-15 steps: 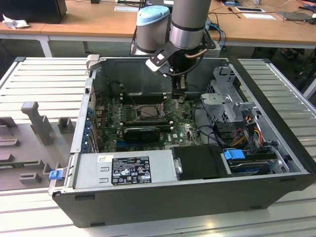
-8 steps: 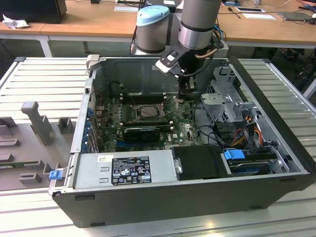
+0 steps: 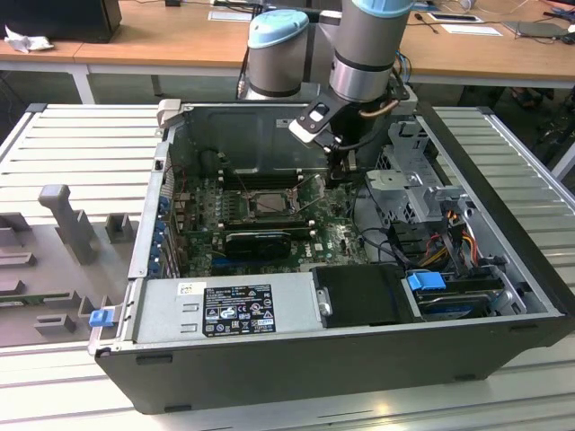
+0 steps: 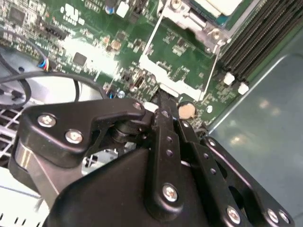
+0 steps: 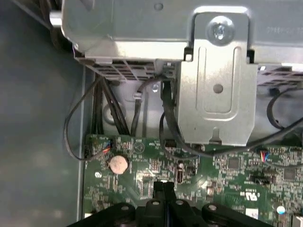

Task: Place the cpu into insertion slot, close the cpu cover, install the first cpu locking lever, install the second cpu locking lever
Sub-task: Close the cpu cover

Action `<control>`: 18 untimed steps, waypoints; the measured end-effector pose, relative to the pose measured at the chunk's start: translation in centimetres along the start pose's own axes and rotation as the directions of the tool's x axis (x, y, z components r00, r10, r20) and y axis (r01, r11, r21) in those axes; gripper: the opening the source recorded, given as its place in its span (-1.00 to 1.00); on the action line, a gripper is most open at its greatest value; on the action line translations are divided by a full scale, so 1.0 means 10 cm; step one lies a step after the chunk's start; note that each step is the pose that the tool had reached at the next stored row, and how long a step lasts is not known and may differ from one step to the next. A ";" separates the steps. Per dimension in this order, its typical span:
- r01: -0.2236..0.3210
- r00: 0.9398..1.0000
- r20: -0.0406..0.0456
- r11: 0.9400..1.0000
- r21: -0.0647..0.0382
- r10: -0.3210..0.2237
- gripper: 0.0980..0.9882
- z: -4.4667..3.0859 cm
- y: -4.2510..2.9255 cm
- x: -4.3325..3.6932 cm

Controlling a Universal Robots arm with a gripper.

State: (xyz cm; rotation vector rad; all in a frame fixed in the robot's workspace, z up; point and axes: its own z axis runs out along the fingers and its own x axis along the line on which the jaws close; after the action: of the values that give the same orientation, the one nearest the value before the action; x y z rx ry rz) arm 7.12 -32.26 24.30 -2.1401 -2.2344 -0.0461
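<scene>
In the exterior view the insertion slot [image 3: 269,203] sits mid-board on the green circuit board, with a pale square face in its centre. My gripper [image 3: 340,182] hangs just off the slot toward the exterior view's right, low over the board. In both wrist views its black fingers [image 4: 163,116] meet at the tips, shut with nothing between them. In the second wrist view the cpu [image 4: 220,5] shows as a pale face inside the silvery cpu cover [image 4: 189,19]. A thin wire lever [image 4: 152,40] runs along the socket's side; whether it is latched cannot be told. The gripper [image 5: 163,187] hovers over board components.
Black memory slots [image 4: 255,33] lie beside the socket. A coin battery [image 5: 118,164] sits close to the fingertips. A silver drive bracket [image 5: 218,85] with black cables [image 5: 165,123] rises just past the gripper. A long black card [image 3: 260,241] and the power supply [image 3: 225,310] fill the case's near side.
</scene>
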 end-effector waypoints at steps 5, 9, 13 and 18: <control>-0.001 1.000 -0.001 1.000 0.012 0.001 -0.98 -0.026 -0.042 0.004; -0.001 1.000 0.000 1.000 0.012 0.001 -0.98 -0.026 -0.148 0.007; 0.000 1.000 0.000 1.000 0.012 0.000 -0.98 -0.025 -0.203 0.010; 0.000 1.000 0.000 1.000 0.011 0.000 -0.98 -0.016 -0.452 0.020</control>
State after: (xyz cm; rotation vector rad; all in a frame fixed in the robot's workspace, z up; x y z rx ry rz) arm 2.60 -32.27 24.53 -2.1347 -2.2290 -0.0344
